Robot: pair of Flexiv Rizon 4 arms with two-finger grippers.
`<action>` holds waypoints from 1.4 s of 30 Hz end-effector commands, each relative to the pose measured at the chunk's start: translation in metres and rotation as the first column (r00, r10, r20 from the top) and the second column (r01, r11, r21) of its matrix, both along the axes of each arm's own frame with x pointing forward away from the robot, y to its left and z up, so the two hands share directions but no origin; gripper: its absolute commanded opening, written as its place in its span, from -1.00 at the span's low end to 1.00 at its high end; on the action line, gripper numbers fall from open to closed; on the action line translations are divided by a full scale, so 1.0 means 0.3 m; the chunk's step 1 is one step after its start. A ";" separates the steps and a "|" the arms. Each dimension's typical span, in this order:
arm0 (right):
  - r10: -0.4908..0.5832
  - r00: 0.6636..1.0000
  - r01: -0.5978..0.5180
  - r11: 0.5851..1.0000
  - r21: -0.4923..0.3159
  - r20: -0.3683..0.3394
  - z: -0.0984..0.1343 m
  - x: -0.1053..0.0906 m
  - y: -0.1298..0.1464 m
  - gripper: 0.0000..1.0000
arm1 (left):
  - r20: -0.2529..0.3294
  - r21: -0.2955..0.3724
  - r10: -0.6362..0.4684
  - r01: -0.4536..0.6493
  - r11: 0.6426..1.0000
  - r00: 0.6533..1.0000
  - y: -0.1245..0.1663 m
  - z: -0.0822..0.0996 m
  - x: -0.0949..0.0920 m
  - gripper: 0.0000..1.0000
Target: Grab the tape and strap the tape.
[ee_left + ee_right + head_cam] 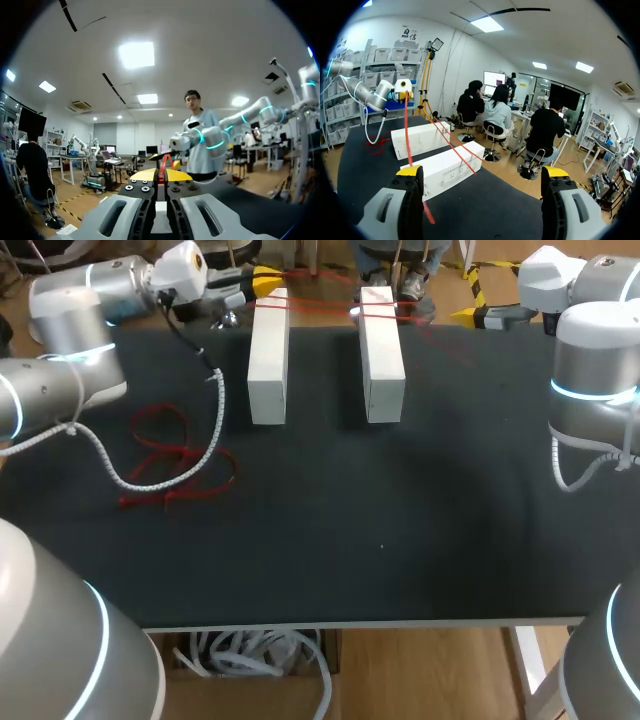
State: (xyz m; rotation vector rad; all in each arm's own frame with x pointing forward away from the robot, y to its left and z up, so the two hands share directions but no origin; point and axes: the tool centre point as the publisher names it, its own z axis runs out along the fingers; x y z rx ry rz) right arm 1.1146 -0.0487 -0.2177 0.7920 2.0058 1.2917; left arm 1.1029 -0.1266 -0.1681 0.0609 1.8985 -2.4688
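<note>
Strapping step: the tape (320, 308) crosses the far ends of the white blocks (383, 355), pinched in the closed left gripper (161, 176) left of the blocks; the right gripper (482, 172), fingers apart right of them, likely must close on the strand next.

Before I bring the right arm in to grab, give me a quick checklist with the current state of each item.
1. Hold: left gripper shut on the red tape: ok.
2. Tape laid across the far ends of both white blocks: ok.
3. The right gripper open, ready to grab: ok.
4. Tape between the right fingers: not ok, it passes beside one finger.
5. Loose tape pile free of the white cable: cannot tell.
</note>
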 end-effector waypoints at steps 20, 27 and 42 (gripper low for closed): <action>0.001 1.000 -0.001 1.000 -0.001 -0.002 0.002 0.000 -0.001 1.00 | -0.014 -0.033 0.108 -0.109 0.994 0.994 -0.122 0.106 -0.128 -1.00; 0.001 1.000 -0.001 1.000 -0.001 -0.002 0.002 0.000 -0.001 1.00 | 0.003 -0.025 0.133 -0.133 0.991 0.991 -0.143 0.133 -0.143 -1.00; 0.001 1.000 -0.001 1.000 -0.001 -0.002 0.002 0.000 -0.001 1.00 | 0.030 -0.036 0.094 -0.093 0.995 0.995 -0.147 0.152 -0.149 -1.00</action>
